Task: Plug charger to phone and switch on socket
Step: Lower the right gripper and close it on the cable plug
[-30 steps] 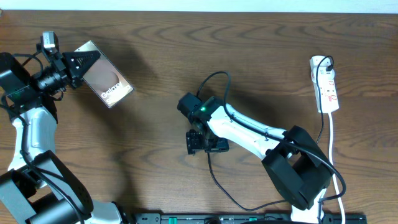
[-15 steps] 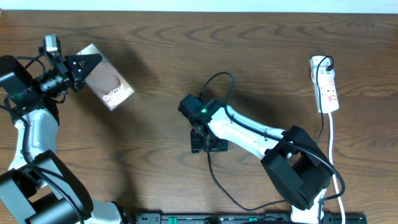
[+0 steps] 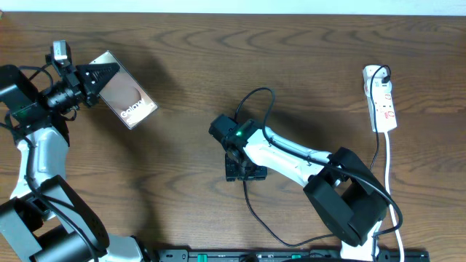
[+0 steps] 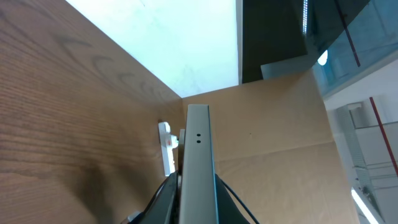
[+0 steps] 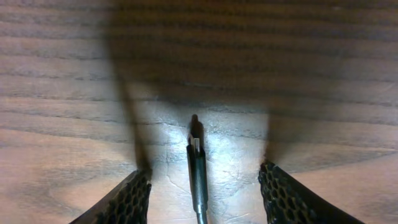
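Gripping the phone (image 3: 125, 97) at ten o'clock is the left claw (image 3: 93, 78); the right claw (image 5: 205, 180) straddles the charger tip (image 5: 198, 165), open.

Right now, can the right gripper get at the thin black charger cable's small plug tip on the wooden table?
Probably yes: the black plug tip lies on bare wood between the right gripper's open fingers, nothing blocking it.

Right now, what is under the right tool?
The charger's plug tip lies on the table between the right tool's fingers, touching neither. From overhead the tool covers the tip; only the cable shows, trailing out from beneath it.
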`<state>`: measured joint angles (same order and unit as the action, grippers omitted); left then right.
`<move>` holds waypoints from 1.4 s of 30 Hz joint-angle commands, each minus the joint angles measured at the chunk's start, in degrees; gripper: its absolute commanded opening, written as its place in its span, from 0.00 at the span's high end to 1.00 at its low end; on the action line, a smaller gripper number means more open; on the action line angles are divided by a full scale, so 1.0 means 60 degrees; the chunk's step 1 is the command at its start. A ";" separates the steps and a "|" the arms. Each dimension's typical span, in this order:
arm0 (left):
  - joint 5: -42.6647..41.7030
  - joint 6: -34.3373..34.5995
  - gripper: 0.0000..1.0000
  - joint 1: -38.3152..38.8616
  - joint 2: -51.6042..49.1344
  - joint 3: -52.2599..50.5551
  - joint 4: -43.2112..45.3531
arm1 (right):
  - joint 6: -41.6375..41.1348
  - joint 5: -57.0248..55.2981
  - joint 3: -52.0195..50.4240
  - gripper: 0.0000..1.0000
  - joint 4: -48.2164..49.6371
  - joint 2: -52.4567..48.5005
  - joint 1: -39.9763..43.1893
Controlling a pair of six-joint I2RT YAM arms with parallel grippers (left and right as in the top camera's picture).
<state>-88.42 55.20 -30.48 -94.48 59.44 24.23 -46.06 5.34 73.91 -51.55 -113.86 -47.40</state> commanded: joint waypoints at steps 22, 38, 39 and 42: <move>-0.0153 -0.0127 0.92 0.0011 0.0011 0.0011 0.0055 | -0.0124 -0.0149 -0.0109 0.84 0.0033 0.0036 -0.0066; -0.0153 -0.0127 0.92 0.0011 0.0011 0.0011 0.0055 | -0.0357 0.0211 -0.0124 0.98 -0.0568 0.0036 -0.0066; -0.0153 -0.0127 0.92 0.0011 0.0011 0.0011 0.0051 | -0.0361 0.0299 -0.0186 0.97 -0.0565 0.0036 -0.0062; -0.0153 -0.0127 0.92 0.0011 0.0011 0.0011 0.0051 | -0.0361 0.0492 -0.0328 0.96 -0.0546 0.0036 -0.0062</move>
<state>-88.31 55.20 -30.48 -94.45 59.44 24.23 -47.29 6.74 73.25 -54.72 -113.86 -47.40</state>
